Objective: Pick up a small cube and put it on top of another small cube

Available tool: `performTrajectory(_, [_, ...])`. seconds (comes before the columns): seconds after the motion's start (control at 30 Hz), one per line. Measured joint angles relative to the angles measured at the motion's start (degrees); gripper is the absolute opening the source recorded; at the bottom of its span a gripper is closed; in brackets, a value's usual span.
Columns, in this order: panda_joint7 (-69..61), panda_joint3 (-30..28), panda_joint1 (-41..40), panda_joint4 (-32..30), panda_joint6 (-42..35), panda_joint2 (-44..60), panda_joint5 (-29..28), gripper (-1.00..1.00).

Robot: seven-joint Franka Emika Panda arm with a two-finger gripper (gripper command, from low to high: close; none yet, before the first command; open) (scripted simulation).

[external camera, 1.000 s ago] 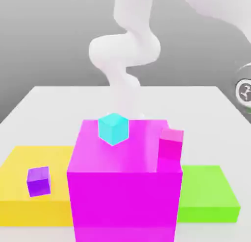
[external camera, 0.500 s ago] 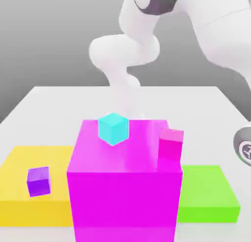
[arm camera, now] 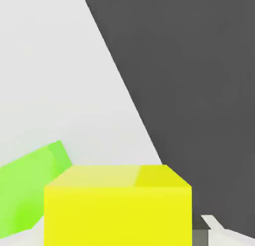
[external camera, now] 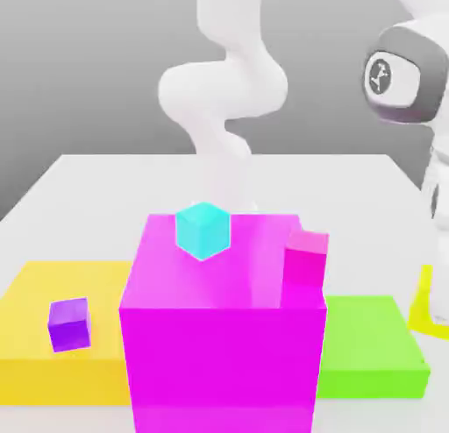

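Tool (arm camera: 123, 234) grasping a yellow cube (arm camera: 118, 217), at the exterior view's right beyond the low green block (external camera: 373, 335); best lifted clear, carried level, squared over whichever small cube is the target, perhaps the pink one (external camera: 306, 260), and lowered gently before release.

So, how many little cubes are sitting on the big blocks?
3: a cyan cube and a pink cube on the magenta block, and a purple cube on the low yellow block. More could be hidden behind the magenta block.
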Motion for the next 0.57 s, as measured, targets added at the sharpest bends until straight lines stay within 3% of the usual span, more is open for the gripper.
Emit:
performTrajectory(0.3, [4.38, -3.23, -4.38, -8.02, -10.57, -18.58, 1.91, -1.00])
performTrajectory(0.43, [4.84, -3.48, -4.90, -13.55, -3.98, -17.50, 2.06, -1.00])
performTrajectory(0.47, [4.85, -3.45, -4.96, -14.57, -2.41, -16.94, 2.07, 1.00])
performTrajectory(0.57, [4.85, -3.45, -4.96, -14.57, -2.41, -16.94, 2.07, 1.00])
